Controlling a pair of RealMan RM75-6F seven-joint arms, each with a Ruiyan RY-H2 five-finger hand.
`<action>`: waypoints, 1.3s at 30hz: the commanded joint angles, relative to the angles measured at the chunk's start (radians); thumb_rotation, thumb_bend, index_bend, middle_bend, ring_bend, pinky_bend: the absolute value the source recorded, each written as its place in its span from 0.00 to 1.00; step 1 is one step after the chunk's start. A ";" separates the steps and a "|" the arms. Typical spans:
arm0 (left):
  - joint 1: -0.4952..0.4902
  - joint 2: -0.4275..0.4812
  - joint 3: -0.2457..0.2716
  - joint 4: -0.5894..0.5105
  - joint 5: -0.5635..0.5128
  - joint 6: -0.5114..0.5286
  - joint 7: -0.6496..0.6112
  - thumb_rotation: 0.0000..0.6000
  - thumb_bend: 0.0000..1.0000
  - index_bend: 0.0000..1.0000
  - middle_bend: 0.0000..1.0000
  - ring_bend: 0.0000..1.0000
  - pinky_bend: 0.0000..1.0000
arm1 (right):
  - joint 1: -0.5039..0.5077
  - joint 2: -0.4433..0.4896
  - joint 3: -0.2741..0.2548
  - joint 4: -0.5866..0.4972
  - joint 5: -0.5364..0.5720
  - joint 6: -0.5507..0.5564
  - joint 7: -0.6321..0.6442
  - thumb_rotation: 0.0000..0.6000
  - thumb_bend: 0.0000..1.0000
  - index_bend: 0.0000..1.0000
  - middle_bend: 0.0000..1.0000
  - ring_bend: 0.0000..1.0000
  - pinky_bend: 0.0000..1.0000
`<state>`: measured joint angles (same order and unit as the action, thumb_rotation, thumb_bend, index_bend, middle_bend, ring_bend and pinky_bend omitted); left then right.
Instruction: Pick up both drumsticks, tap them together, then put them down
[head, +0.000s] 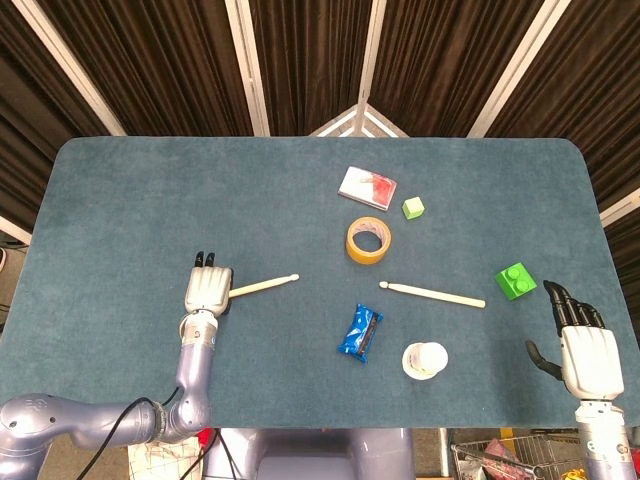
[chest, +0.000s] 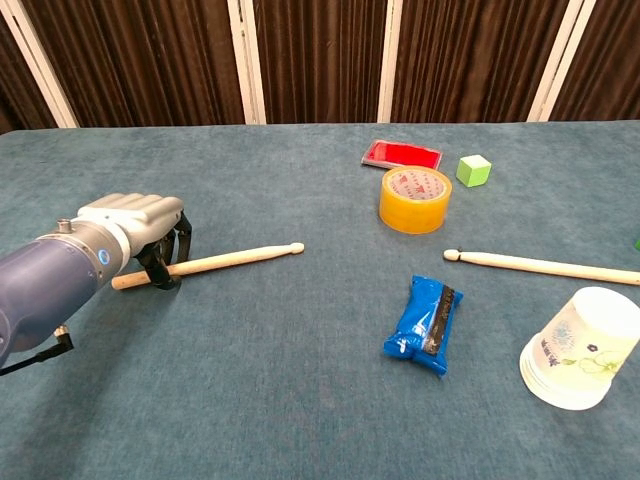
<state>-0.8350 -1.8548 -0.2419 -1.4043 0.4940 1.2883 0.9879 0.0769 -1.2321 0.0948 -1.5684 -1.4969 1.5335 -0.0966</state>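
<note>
**Left hand gripping one drumstick**

The left hand (chest: 135, 225) is clamping the near drumstick (chest: 235, 258) by its butt, tip resting on the table. The second drumstick (head: 432, 293) is lying on the tabletop (head: 150, 200) beside the tape roll (head: 368, 240), whose printing is unreadable. The right hand (head: 585, 350) is hovering, fingers apart, holding nothing.

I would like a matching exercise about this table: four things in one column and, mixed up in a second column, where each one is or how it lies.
Things:
1. left drumstick
2. right drumstick
3. paper cup
4. tape roll

Places or states:
A. standing upside down near the front edge
B. held at one end by the left hand
C. just in front of the red packet
D. lying free on the table, no hand near it

Pairs: 1-B, 2-D, 3-A, 4-C
</note>
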 joint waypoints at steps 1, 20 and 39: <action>-0.001 -0.007 0.002 0.007 0.004 0.006 0.010 1.00 0.49 0.53 0.55 0.10 0.00 | -0.001 0.001 -0.001 -0.001 -0.001 0.001 0.000 1.00 0.30 0.05 0.14 0.23 0.24; 0.010 -0.038 0.019 0.060 0.073 0.065 0.067 1.00 0.54 0.56 0.56 0.12 0.00 | 0.007 -0.003 0.009 0.002 0.005 -0.005 0.000 1.00 0.30 0.05 0.14 0.23 0.24; 0.100 0.137 0.085 0.010 0.305 0.050 -0.103 1.00 0.54 0.57 0.57 0.12 0.00 | 0.009 -0.008 0.004 -0.004 -0.002 -0.006 -0.010 1.00 0.30 0.06 0.14 0.23 0.24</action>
<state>-0.7519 -1.7507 -0.1759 -1.3820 0.7518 1.3485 0.9250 0.0861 -1.2397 0.0990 -1.5722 -1.4992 1.5272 -0.1069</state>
